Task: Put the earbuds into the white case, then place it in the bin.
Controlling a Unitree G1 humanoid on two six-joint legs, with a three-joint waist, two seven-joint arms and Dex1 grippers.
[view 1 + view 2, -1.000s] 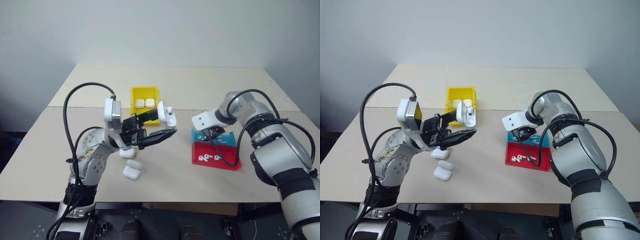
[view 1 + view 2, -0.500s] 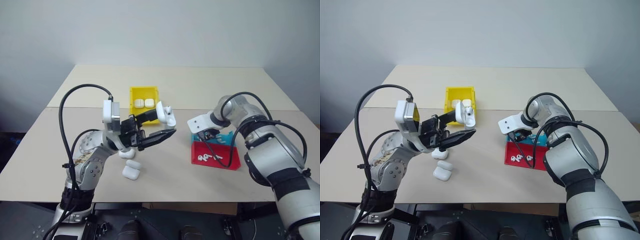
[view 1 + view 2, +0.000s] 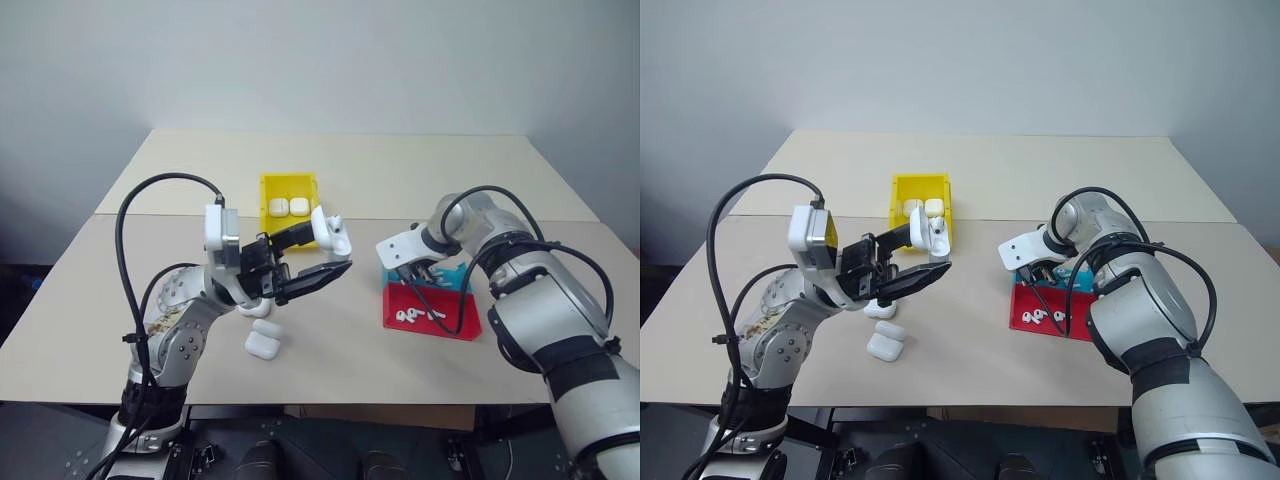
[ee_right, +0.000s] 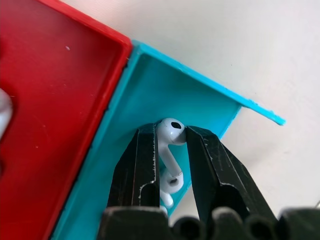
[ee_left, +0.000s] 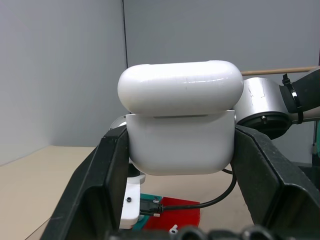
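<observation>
Holding the white case (image 5: 180, 127) clamped and raised, lid open, the left tool (image 3: 318, 256) awaits filling; an earbud (image 4: 170, 150) is pinched by the right tool (image 4: 167, 167) in the teal tray (image 4: 150, 75).

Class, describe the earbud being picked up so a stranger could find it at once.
Start at the teal tray beside the red tray, on the table's right side. Inside it, the right tool pinches one earbud. The other loose earbuds lie in both trays.
</observation>
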